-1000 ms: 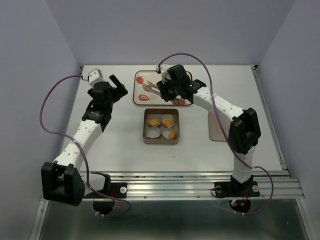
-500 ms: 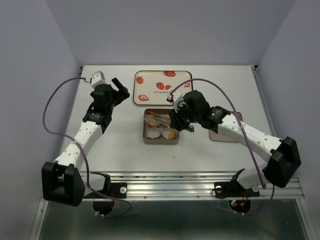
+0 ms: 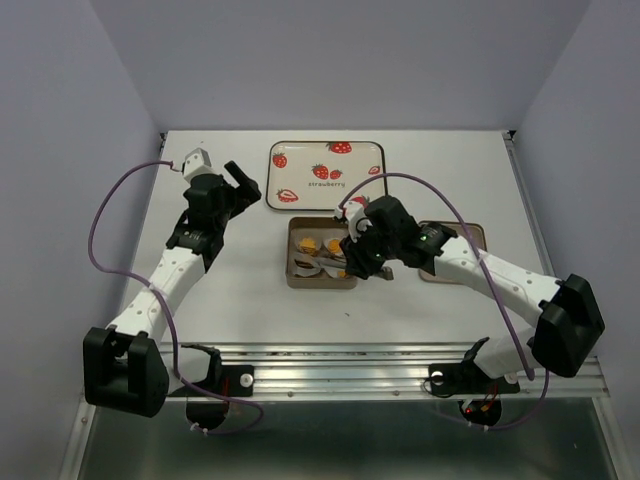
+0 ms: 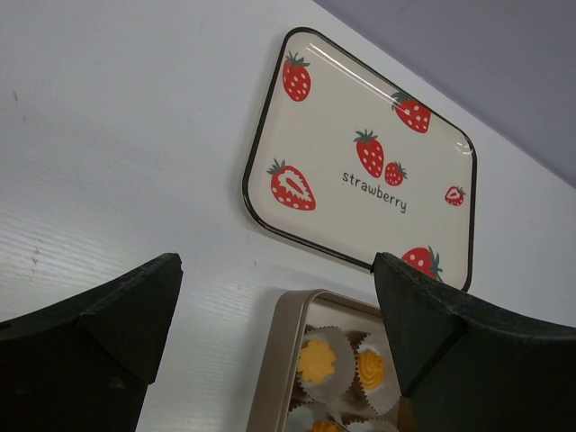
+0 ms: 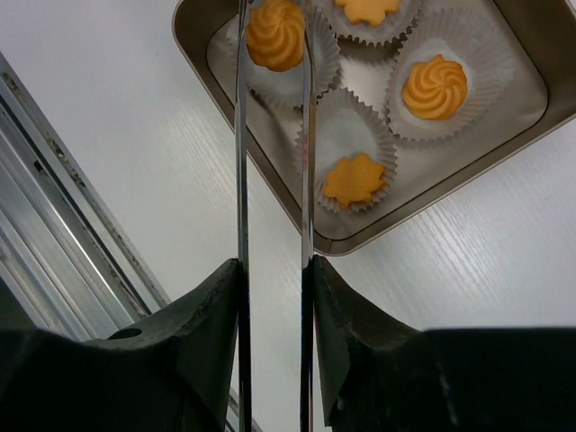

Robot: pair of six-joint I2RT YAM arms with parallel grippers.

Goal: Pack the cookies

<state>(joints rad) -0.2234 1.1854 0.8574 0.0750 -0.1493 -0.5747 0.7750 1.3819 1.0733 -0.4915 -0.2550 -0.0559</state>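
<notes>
The brown square tin (image 3: pixel 321 283) holds four white paper cups. Four orange-yellow cookies (image 5: pixel 434 85) show in the right wrist view, each over a cup. My right gripper (image 3: pixel 352 262) is shut on a pair of metal tongs (image 5: pixel 241 162). The tong tips flank a swirl cookie (image 5: pixel 274 34) over the near-left cup; I cannot tell whether it is still pinched. My left gripper (image 3: pixel 240 185) is open and empty, above the table left of the tin. In its own view (image 4: pixel 279 342) two cookies (image 4: pixel 315 360) show in the tin's far cups.
A cream tray with printed strawberries (image 3: pixel 325 175) lies behind the tin, with no cookies on it. A flat brown lid (image 3: pixel 472 236) lies right of the tin, partly under my right arm. The table's metal front rail (image 3: pixel 350 365) runs along the near edge.
My right arm swung from the strawberry tray down to the tin with the tongs. The tong tips now sit over the near-left cup with a cookie between them. The left arm barely moved.
</notes>
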